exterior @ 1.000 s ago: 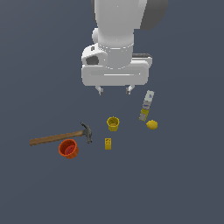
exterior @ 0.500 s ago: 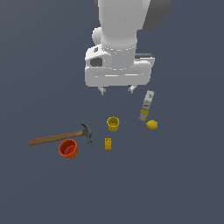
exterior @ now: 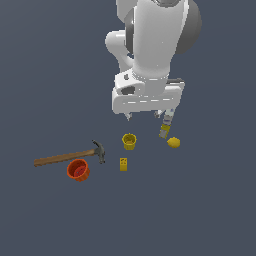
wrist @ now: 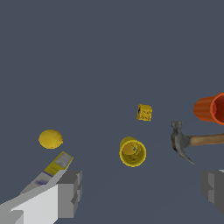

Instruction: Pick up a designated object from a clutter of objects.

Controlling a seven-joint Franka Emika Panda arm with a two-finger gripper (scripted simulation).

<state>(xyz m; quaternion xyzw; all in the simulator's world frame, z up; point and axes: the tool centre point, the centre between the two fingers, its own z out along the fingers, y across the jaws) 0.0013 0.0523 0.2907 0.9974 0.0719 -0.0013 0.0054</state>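
Hovering above the clutter in the approach step, gripper (exterior: pixel 144 116) spread wide and empty, yellow ball (exterior: pixel 173 142) near the bench middle beside the slim bar (exterior: pixel 166 124), needing a shift over it, then descent.

— What do we see from the wrist?

— We see the yellow ball (wrist: pixel 50 138) lying just beside the end of the grey-and-yellow bar (wrist: pixel 53 169). The yellow cup (wrist: pixel 132 152) shows its hollow mouth, with the small yellow block (wrist: pixel 145 113) near it.

— And the rest?

— The hammer (wrist: pixel 189 143) head sits by the orange cup (wrist: pixel 211 108). Our gripper (wrist: pixel 142 192) fingers (wrist: pixel 70 193) stand wide apart, holding nothing.
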